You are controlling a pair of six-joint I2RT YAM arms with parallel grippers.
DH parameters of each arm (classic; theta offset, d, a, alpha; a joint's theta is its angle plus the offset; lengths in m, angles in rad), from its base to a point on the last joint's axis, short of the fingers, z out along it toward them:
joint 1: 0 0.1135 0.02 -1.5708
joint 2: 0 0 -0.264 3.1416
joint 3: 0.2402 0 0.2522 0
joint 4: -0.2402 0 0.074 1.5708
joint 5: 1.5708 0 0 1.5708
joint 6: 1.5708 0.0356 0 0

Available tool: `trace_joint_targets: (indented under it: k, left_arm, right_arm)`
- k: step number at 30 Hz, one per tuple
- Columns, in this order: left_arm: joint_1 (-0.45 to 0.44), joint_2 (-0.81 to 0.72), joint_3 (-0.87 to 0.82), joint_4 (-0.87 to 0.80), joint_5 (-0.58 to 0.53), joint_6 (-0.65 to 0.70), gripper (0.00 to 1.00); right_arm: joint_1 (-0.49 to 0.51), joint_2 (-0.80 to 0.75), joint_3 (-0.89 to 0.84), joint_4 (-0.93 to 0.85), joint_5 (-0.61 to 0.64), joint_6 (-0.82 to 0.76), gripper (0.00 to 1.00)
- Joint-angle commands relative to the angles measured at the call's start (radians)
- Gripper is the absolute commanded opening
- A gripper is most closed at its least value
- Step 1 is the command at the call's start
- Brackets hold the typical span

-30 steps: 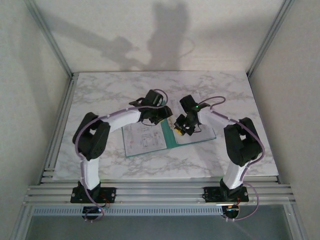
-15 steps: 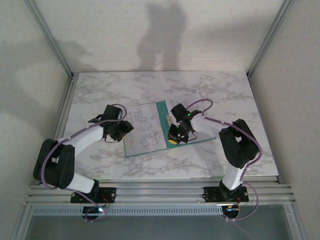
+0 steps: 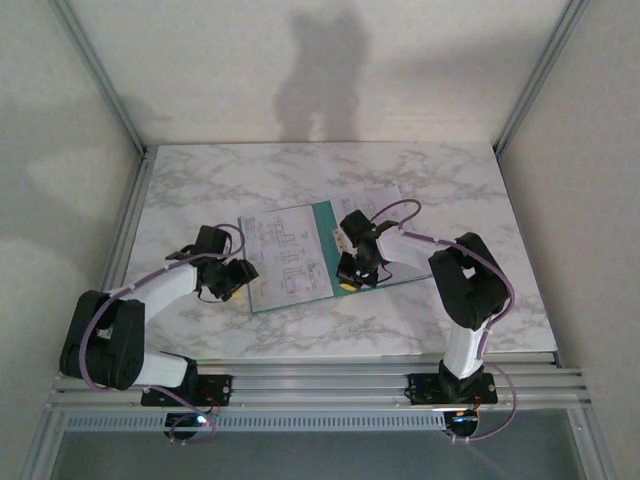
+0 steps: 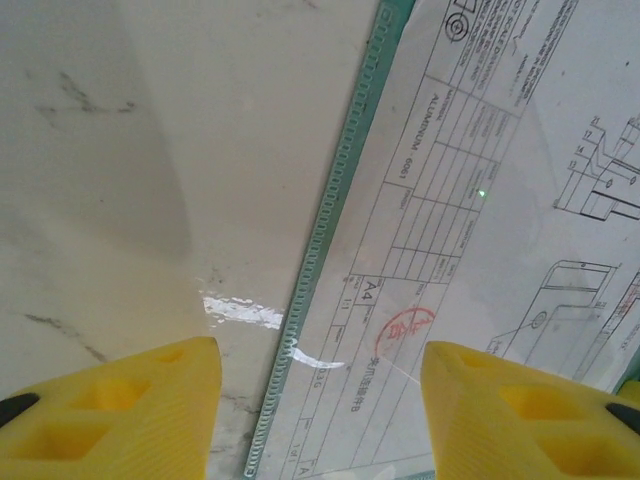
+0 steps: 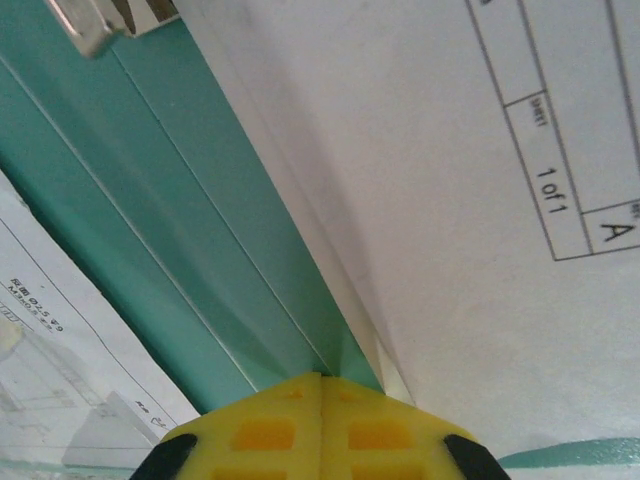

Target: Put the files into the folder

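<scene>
The teal folder [image 3: 323, 222] lies open in the middle of the table. One of the files [image 3: 287, 256], a printed drawing sheet, rests on its left half, and another sheet [image 3: 400, 262] lies on the right half. My left gripper [image 3: 238, 277] hovers open at the folder's left edge; in the left wrist view its fingers [image 4: 120, 410] straddle the ridged teal edge [image 4: 325, 230] and the sheet [image 4: 450, 220] with a red stamp. My right gripper [image 3: 348, 279] is shut on the folder's near edge at the fold [image 5: 215, 270], beside a white sheet [image 5: 450, 140].
The marble table [image 3: 250, 180] has free room behind and to both sides of the folder. A metal clip [image 5: 95, 25] sits about midway along the folder's spine. Aluminium frame rails [image 3: 320, 385] run along the near edge.
My left arm has drawn back from above the folder to its left edge, uncovering the left sheet. The right gripper has shifted slightly left and stays low at the folder's fold.
</scene>
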Motion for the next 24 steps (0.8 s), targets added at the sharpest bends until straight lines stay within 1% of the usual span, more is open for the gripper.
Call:
trace_joint_targets:
  k: [1,4,9,12,15,19,24]
  left_arm:
    - [-0.033,0.004,-0.022,-0.008,0.019,-0.002,0.55]
    - [-0.071,0.0,-0.037,-0.008,0.001,-0.037,0.56]
    - [-0.12,-0.003,-0.072,0.035,0.011,-0.105,0.56]
    - [-0.149,0.0,-0.075,0.034,0.006,-0.129,0.56]
    - [-0.16,0.006,-0.077,0.029,-0.003,-0.144,0.56]
    - [-0.168,0.005,-0.06,-0.021,-0.041,-0.148,0.56]
    - [-0.19,0.015,-0.043,-0.026,-0.025,-0.155,0.56]
  right_arm:
    - [0.003,0.066,-0.015,-0.053,0.017,-0.016,0.05]
    - [0.004,0.083,-0.017,-0.06,0.008,-0.016,0.04]
    - [0.003,0.108,-0.012,-0.068,-0.005,-0.016,0.03]
    - [0.003,0.118,-0.01,-0.07,-0.01,-0.019,0.02]
    - [0.003,0.124,-0.009,-0.069,-0.017,-0.019,0.02]
    - [0.004,0.13,-0.006,-0.07,-0.025,-0.023,0.02]
    - [0.001,0.138,-0.004,-0.072,-0.035,-0.029,0.01]
